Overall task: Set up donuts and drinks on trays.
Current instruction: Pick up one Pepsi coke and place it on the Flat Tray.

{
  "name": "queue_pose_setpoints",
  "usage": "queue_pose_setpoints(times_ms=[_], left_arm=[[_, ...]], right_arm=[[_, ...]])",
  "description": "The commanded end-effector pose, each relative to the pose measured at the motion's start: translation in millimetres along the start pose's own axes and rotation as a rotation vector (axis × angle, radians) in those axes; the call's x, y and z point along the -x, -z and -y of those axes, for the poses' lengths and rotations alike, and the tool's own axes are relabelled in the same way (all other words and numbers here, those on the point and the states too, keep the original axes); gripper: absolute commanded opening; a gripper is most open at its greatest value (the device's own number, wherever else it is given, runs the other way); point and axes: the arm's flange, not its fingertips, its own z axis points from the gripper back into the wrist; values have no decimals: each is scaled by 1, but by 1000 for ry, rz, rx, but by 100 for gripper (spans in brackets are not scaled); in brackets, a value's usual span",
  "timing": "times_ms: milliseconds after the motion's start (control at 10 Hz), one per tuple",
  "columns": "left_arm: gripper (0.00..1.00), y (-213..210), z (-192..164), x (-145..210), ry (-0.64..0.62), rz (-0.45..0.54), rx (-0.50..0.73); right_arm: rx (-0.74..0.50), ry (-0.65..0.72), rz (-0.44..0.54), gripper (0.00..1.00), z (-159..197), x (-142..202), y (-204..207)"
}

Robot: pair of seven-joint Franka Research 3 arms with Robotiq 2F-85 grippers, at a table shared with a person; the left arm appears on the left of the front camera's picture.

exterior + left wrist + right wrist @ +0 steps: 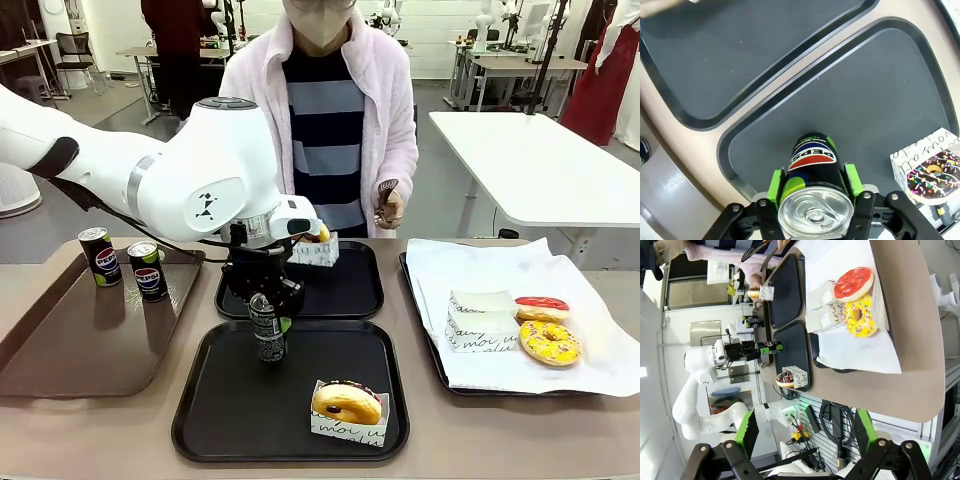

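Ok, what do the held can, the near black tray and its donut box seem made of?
Can: metal, probably aluminium; shiny silver top with pull tab, glossy printed side. Near tray: likely hard plastic; matte black, moulded raised rim. Donut box: thin paper or card; matte white, black printed script.

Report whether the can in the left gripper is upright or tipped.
Upright: the can stands vertical in the left gripper, silver top up, over the near tray.

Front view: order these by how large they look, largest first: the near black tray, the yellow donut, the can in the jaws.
1. near black tray
2. yellow donut and can: about alike, left unranked.
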Motion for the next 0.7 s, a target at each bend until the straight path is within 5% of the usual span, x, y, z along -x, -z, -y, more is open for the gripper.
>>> queue_pose_setpoints(times_ms=[0, 600], left_arm=[[58, -27, 0, 31, 43, -4, 16], [58, -101, -26, 142, 159, -101, 60]], right_arm=[[-24, -18, 5, 100, 0, -2, 0], [-24, -18, 5, 100, 0, -2, 0]])
